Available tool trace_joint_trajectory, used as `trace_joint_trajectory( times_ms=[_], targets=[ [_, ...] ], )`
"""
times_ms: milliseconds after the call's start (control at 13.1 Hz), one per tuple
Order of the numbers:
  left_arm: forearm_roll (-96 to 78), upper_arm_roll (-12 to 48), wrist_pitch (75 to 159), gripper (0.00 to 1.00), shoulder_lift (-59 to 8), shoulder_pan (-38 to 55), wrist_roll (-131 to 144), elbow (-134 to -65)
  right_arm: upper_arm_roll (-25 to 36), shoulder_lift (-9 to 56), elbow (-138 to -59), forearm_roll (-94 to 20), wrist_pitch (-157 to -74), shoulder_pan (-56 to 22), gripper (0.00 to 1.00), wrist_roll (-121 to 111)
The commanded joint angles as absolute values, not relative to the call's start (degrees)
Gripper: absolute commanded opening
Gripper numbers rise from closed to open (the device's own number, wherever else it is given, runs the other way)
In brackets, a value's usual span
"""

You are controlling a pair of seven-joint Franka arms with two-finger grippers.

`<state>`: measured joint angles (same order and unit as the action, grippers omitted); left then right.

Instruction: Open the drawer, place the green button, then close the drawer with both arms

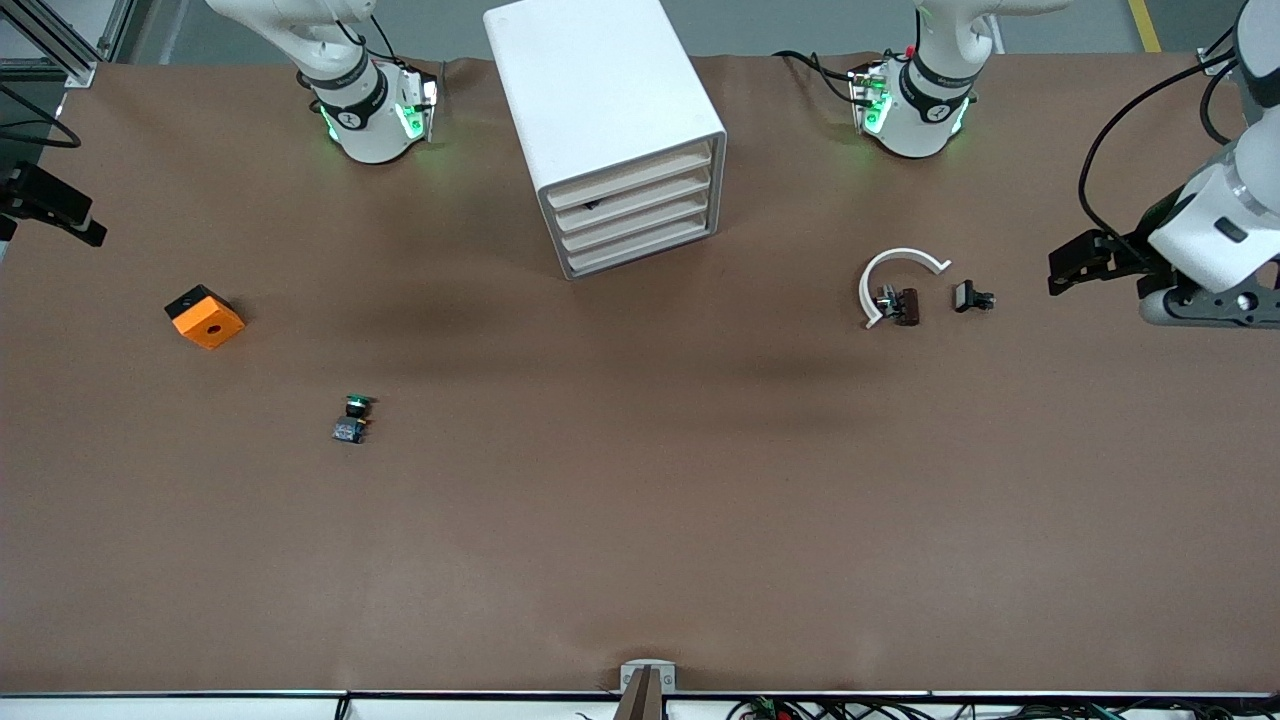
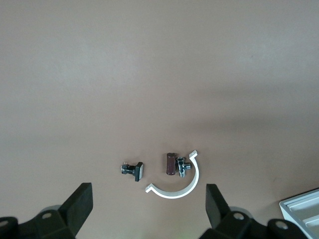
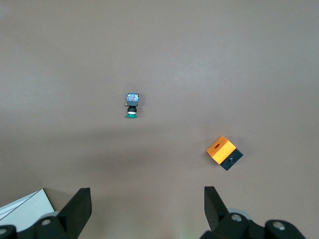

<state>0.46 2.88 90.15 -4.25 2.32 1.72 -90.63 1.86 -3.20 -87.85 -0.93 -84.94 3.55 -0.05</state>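
White cabinet's bottom drawer (image 1: 640, 258) is shut, step one not begun. Left gripper (image 2: 149, 209) and right gripper (image 3: 147, 209) hang spread, empty; button (image 3: 132, 105) lies below right gripper. Next: pull drawer.

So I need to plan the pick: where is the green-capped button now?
The green-capped pushbutton lies on the brown table toward the right arm's end, nearer the front camera than the orange block.
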Motion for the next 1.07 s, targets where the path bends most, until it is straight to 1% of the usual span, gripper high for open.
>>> trace_joint_trajectory(
  times_ms=[0,153,305,534,687,839,992],
  targets=[
    [0.2,3.6,92.6,1.0,-5.6,2.9,2.5,-93.6,1.3,-4.4,-88.8,-0.7,-85.4,4.0,1.0,1.1],
    [-0.6,4.0,98.4,1.0,-5.6,3.2,2.6,-98.2,1.3,-4.4,-88.7,-0.7,-85.4,4.0,1.0,1.1],
    [-0.7,4.8,102.9,1.0,-6.8,3.3,2.7,-101.1,1.3,-4.4,-88.6,-0.6,-85.3,4.0,1.0,1.0],
    [-0.7,6.2,106.8,1.0,-11.7,3.3,2.7,-101.1,1.3,-4.3,-88.2,-0.6,-85.2,4.0,1.0,1.0],
    [-0.7,7.1,107.9,1.0,-14.7,4.0,4.0,-100.9,1.3,-4.1,-87.5,-0.6,-85.1,4.0,1.0,1.1],
    [-0.7,7.8,110.1,1.0,-17.6,5.4,9.2,-100.8,1.3,-4.1,-87.5,-0.7,-85.3,3.9,1.0,1.0],
    [-0.6,7.8,110.6,1.0,-19.6,7.6,16.7,-100.0,1.3,-4.1,-87.5,-0.7,-85.3,3.9,1.0,1.0]
  ],
)
